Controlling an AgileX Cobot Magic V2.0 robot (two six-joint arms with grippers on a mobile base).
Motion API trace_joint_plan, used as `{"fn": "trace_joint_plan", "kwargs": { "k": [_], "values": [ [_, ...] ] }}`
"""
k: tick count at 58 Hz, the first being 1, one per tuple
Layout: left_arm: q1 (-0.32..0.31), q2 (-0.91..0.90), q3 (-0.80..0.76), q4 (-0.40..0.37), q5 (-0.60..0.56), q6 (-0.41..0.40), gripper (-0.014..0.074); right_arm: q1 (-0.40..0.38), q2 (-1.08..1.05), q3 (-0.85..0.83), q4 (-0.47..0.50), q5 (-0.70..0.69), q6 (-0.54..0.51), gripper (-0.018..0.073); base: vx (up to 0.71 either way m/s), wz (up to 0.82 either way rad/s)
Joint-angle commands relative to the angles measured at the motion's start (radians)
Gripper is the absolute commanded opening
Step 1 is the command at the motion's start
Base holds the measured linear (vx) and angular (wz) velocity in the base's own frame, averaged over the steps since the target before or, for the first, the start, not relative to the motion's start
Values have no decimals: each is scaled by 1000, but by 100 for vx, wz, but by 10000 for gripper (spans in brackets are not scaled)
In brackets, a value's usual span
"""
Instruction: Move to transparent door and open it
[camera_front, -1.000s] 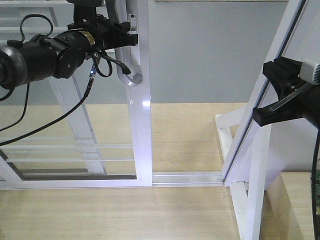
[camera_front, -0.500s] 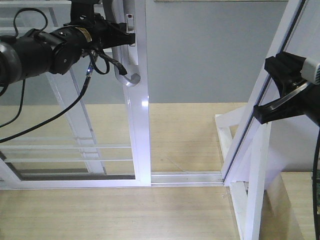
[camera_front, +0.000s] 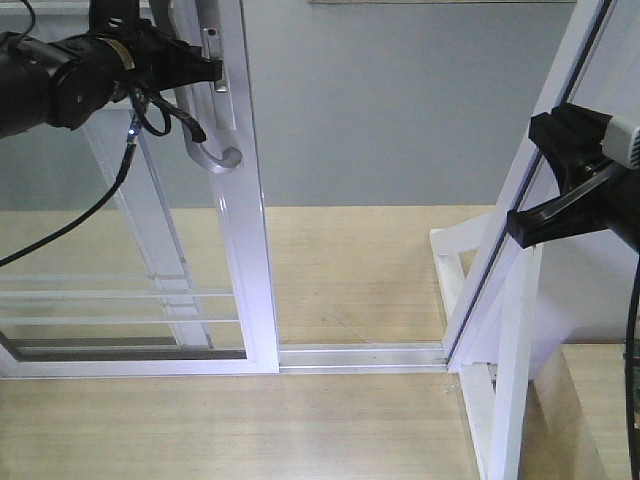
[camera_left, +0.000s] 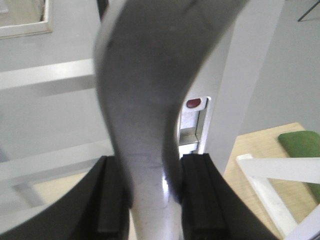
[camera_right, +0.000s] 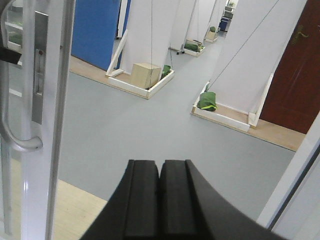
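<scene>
Left claw (camera_left: 147, 195) clamped on transparent door (camera_front: 245, 250) handle (camera_front: 215, 150); right claw (camera_right: 160, 200) closed, empty

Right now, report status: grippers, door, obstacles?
Left gripper shut on handle. Right gripper shut, empty. Door partly open. Track unobstructed.

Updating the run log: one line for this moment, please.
left end effector: shut on curved grey tubular handle | white-framed clear-glass sliding door: partly open | right end effector: shut, idle

transparent door (camera_front: 215, 300): clear glass, white frame, thin white horizontal bars low down | pose: upright in floor track | state: partly open (wide gap to the right-hand frame) | grey curved handle (camera_front: 215, 155) on right stile, beside lock plate
</scene>
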Motion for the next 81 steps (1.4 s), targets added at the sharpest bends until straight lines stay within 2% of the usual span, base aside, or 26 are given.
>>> {"fn": "trace_joint_plan", "kwargs": {
  "k": [1, 17, 29, 44, 56, 65, 81],
  "values": [
    [21, -98, -30, 16, -45, 1, 0, -4, -15, -31, -7, -89, -10, -8, 0, 0],
    [78, -137, -29, 21, 48, 2, 0, -4, -15, -31, -7, -89, -10, -8, 0, 0],
    [122, -179, -29, 95, 130, 0, 0, -4, -15, -31, -6, -89, -10, -8, 0, 0],
    [120, -256, 1, 86, 202, 1, 0, -4, -15, -31, -6, -89, -7, -8, 0, 0],
    [120, -435, 239, 86, 112, 2, 0, -4, -15, -31, -5, -62, 1, -8, 0, 0],
    [118, -619, 443, 86, 32, 2, 0, -4, -57, -31, 2, 30, 62, -5, 0, 0],
    [118, -962, 709, 67, 54, 10, 0, -4, -244, -31, 2, 262, 49, -3, 0, 0]
  ]
}}
